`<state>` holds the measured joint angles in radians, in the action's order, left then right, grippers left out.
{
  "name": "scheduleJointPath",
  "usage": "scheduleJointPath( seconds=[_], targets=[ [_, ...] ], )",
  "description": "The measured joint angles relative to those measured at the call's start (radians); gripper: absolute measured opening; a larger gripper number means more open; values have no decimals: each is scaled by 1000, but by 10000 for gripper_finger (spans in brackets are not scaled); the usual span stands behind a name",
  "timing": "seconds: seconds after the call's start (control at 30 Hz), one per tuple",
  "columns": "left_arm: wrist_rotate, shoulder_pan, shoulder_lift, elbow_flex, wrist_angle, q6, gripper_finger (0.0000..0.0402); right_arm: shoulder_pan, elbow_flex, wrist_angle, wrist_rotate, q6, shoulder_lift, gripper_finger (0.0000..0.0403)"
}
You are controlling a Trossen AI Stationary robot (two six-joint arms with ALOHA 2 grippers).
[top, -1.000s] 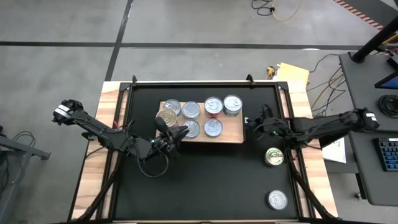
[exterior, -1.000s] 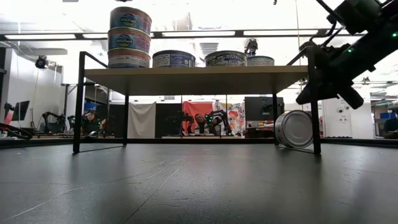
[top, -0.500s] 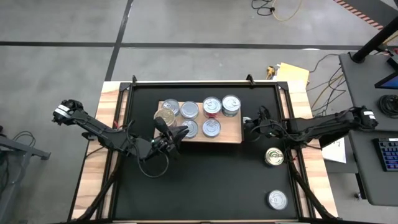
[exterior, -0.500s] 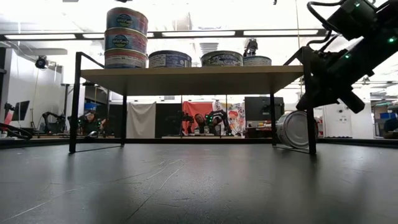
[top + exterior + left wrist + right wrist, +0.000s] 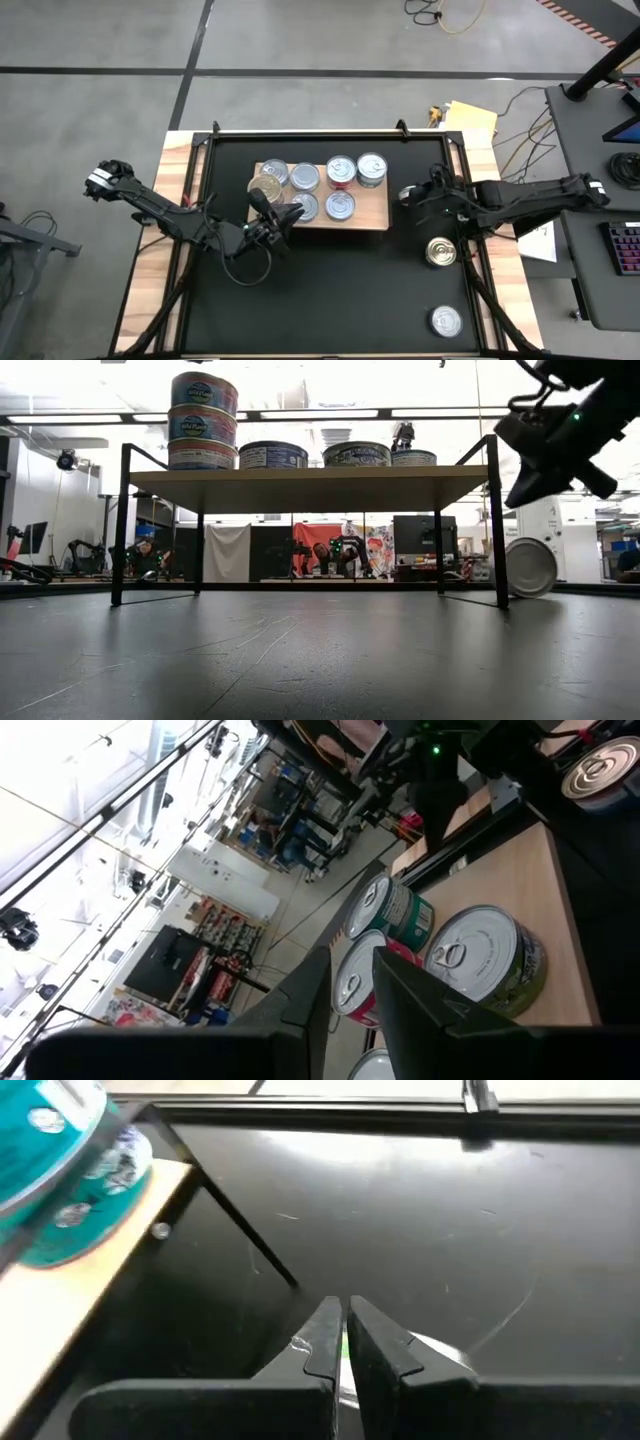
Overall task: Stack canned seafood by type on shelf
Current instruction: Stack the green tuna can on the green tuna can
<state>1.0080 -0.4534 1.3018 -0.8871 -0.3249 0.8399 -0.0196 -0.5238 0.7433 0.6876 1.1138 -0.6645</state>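
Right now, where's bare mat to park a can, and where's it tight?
Free: the black mat in front of the shelf, up to the silver-lid can at the front right. Tight: the shelf's left end, where the left gripper sits among cans.

Black rectangular tabletop mat (image 5: 320, 300) on a light-wood table, carrying a low light-wood shelf board (image 5: 372, 216) on thin black metal legs (image 5: 122, 525). On the board, short round metal tins (image 5: 343, 206) with silver lids, one gold-lidded stack (image 5: 266, 190) at its left end. On the mat right of the shelf, a gold-lidded tin (image 5: 441, 251) and, nearer the front edge, a silver-lidded tin (image 5: 446, 321).
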Motion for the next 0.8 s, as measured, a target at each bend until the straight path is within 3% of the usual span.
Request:
scheduleJointPath(
  seconds=[0.23,0.43,0.57,0.8],
  targets=[
    [1,0,0,0,21,-26,63,0,-45,76,-91,-43,-6,13],
    [-29,0,0,0,21,-18,63,37,-201,426,-196,62,-44,13],
    [-55,0,0,0,21,9,63,59,-300,454,-268,-141,-86,13],
    [-102,0,-9,0,42,19,63,90,-464,482,-336,-711,-291,13]
  ],
)
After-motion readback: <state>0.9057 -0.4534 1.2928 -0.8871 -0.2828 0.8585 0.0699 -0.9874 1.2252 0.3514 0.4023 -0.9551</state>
